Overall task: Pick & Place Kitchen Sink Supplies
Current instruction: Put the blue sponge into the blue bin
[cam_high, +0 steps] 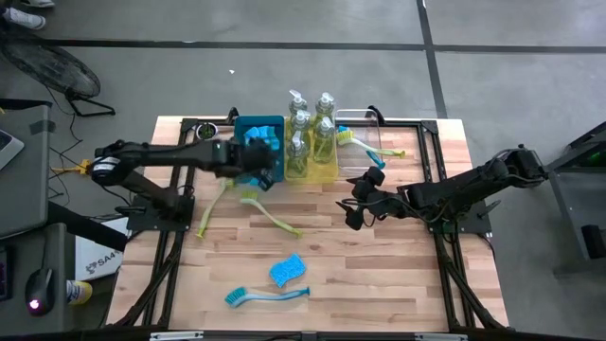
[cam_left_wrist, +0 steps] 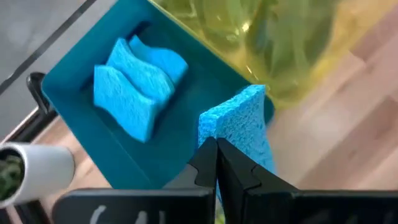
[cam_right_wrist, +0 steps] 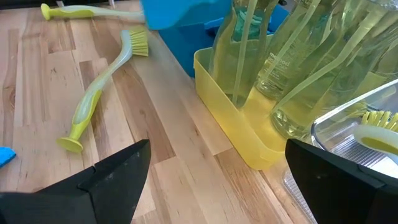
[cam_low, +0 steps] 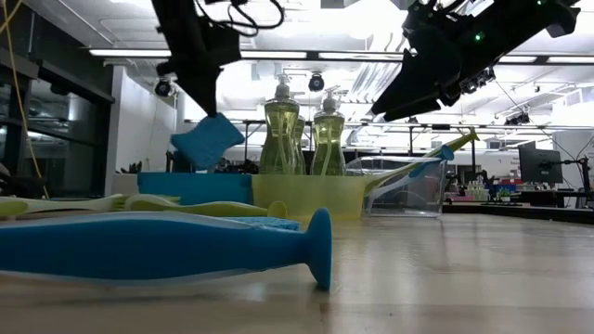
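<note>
Sponge, bright-blue and wavy-edged (cam_left_wrist: 239, 127), sits pinched in our left gripper (cam_left_wrist: 216, 163) above the pale wooden slat table (cam_high: 379, 265); right gripper (cam_high: 363, 201) spread wide, grey concrete floor (cam_high: 284, 76) around.

This is a robotics lab or workshop rather than a kitchen. A wooden table (cam_high: 379, 256) stands on a bare grey concrete floor (cam_high: 284, 76), under strip ceiling lights (cam_low: 130, 53), with a monitor (cam_low: 541, 165) on benches behind.
</note>
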Action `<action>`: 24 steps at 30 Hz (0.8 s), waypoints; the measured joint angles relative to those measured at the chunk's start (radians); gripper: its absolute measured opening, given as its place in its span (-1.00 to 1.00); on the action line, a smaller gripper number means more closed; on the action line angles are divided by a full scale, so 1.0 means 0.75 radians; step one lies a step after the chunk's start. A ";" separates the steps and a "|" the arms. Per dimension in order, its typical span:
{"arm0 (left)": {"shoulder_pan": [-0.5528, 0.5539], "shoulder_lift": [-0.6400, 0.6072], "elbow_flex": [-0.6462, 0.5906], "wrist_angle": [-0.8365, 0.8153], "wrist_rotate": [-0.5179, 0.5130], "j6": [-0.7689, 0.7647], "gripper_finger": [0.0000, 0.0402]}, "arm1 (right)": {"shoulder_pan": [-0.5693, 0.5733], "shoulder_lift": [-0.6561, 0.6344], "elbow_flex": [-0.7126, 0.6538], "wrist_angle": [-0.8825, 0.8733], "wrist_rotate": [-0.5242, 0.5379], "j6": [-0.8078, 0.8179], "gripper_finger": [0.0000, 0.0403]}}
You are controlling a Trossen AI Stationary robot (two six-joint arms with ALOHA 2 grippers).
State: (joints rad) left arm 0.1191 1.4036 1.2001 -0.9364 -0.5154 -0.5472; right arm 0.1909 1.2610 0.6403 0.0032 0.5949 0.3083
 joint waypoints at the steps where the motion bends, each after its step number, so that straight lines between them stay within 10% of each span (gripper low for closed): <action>1: 0.040 -0.007 0.000 0.022 0.023 0.038 -1.00 | 0.000 0.000 0.000 -0.001 0.000 0.002 0.81; 24: 0.798 -0.031 -0.267 0.647 0.611 0.187 -1.00 | 0.000 0.005 -0.001 -0.003 0.010 0.007 0.81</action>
State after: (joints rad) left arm 0.7177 1.3805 0.9999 -0.4511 -0.0569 -0.4069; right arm 0.1909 1.2644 0.6399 0.0010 0.6025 0.3138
